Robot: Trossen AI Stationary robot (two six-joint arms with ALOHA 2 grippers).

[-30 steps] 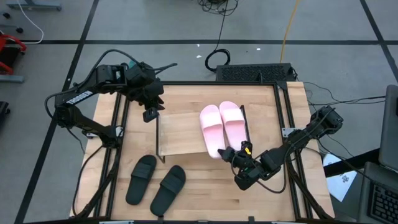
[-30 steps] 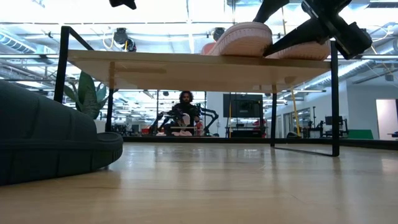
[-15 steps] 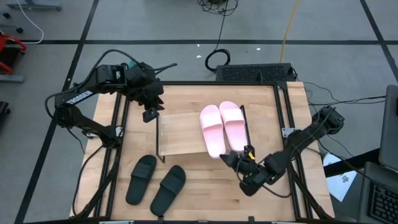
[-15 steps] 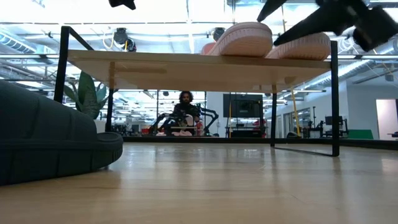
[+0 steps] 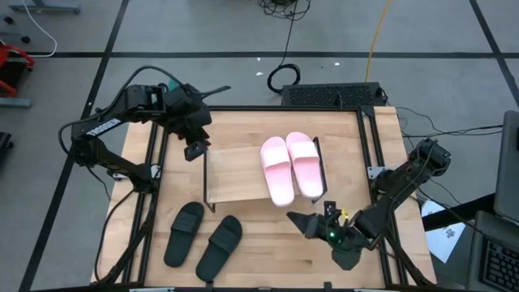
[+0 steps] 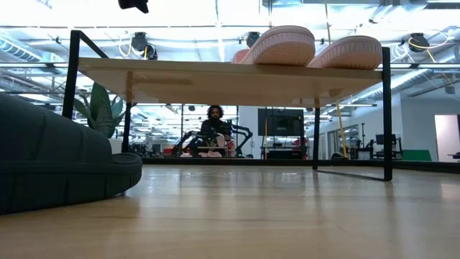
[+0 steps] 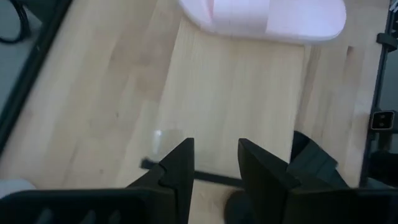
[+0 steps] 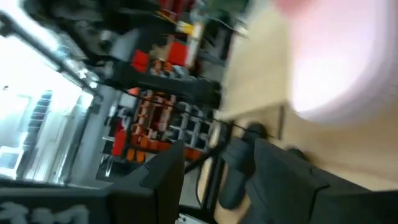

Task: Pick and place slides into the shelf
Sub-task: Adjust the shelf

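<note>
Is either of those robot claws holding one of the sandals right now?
No. The right gripper is open and empty, off the shelf where both pink slides lie. The left gripper holds nothing either.

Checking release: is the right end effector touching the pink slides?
Apart. The high view shows bare tabletop between the right end effector and the pink slides.

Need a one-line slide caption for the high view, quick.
Pink slides on the shelf, black slides on the table, right gripper open and empty nearby.
</note>
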